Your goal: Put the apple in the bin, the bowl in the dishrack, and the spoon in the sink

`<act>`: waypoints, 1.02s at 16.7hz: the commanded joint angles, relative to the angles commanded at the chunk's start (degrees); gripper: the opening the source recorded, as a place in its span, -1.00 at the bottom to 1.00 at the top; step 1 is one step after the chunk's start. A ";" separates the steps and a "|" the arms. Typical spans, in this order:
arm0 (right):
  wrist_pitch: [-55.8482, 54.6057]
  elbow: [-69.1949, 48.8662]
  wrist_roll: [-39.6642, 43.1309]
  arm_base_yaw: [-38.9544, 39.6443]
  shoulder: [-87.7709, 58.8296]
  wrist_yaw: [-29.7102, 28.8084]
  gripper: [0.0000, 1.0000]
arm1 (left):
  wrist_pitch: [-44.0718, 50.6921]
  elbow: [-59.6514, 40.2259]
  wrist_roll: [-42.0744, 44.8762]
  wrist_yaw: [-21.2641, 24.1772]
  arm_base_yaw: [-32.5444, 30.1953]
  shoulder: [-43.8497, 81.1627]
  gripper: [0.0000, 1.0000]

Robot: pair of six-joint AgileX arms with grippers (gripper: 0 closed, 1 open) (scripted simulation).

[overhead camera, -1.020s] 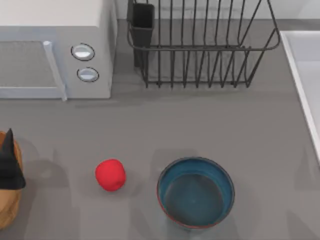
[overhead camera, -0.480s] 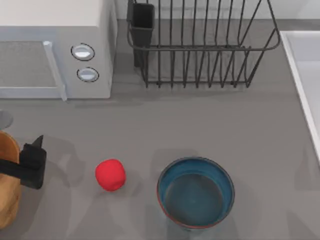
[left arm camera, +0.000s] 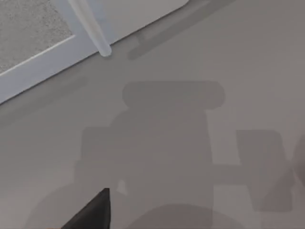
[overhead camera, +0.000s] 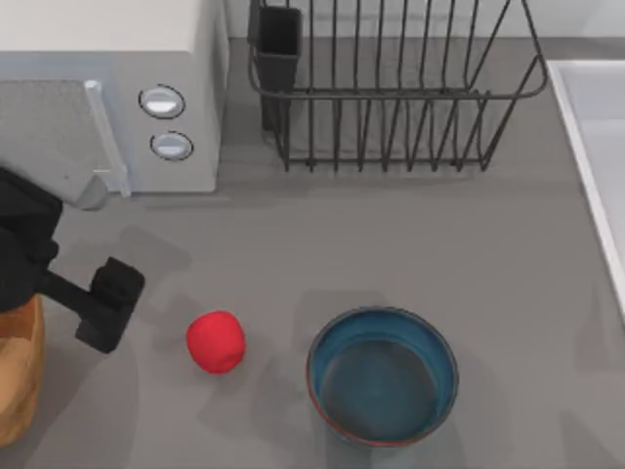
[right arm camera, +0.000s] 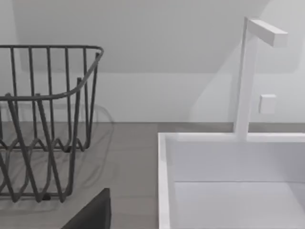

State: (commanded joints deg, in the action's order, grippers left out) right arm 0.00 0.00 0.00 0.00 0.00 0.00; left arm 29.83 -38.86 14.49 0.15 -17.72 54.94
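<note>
The red apple (overhead camera: 216,341) lies on the grey table, left of the teal-blue bowl (overhead camera: 383,375), which stands upright near the front edge. At the left edge the tan bin (overhead camera: 18,376) is partly covered by my left arm. My left gripper (overhead camera: 109,305) hangs just right of the bin and left of the apple, apart from both. The black wire dishrack (overhead camera: 391,93) stands at the back and also appears in the right wrist view (right arm camera: 43,124). The pale sink (overhead camera: 598,127) (right arm camera: 228,181) is at the right. A dark part of my right gripper (right arm camera: 93,214) faces the sink. The spoon is out of view.
A white microwave (overhead camera: 107,88) with two round knobs fills the back left; its door handle (left arm camera: 90,28) is close to my left arm. A white tap (right arm camera: 248,71) rises behind the sink. Bare grey table lies between the bowl, the dishrack and the sink.
My left arm has come in from the left edge, and its gripper has moved right, from over the bin towards the apple. Apple and bowl have not moved.
</note>
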 joint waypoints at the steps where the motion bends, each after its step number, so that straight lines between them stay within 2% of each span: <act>1: 0.00 0.00 0.00 0.00 0.00 0.00 1.00 | 1.43 -1.84 0.73 0.00 -0.87 2.63 1.00; 17: 0.00 0.00 0.00 0.00 0.00 0.00 1.00 | 25.15 -30.83 12.23 0.27 -14.91 46.13 1.00</act>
State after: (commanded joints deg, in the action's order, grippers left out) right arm 0.00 0.00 0.00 0.00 0.00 0.00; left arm 54.98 -69.69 26.72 0.42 -32.63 101.07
